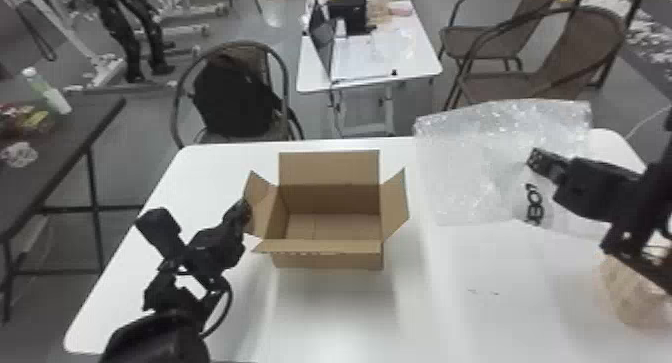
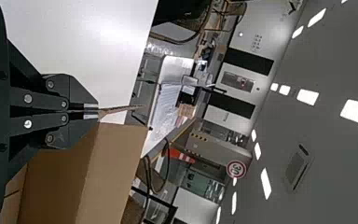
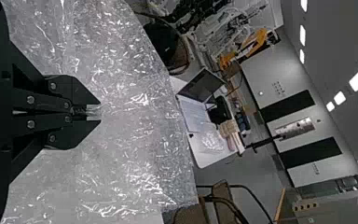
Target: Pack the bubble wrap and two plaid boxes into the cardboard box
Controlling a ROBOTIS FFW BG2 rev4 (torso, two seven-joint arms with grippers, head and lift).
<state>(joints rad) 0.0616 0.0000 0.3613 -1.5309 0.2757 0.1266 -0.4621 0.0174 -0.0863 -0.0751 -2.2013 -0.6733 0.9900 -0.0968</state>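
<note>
In the head view, the cardboard box (image 1: 325, 257) stands with its flaps spread and nothing visible inside. My left gripper (image 1: 245, 214) is at its left flap; the left wrist view has that gripper (image 2: 98, 111) shut on the thin flap (image 2: 123, 109), beside the box wall (image 2: 109, 163). A wide sheet of bubble wrap (image 1: 460, 172) hangs in the air over the table's back right. Above it is my right gripper (image 1: 536, 159). Seen from the right wrist, the gripper (image 3: 99, 112) is shut on a pinch of the bubble wrap (image 3: 135, 144).
At the right edge, a pale tan object (image 1: 632, 297) is partly hidden by the right arm; I cannot tell what it is. The white table (image 1: 340, 317) carries the box near its middle. Behind its far edge stand a chair with a black backpack (image 1: 232, 97) and another white table (image 1: 375, 52).
</note>
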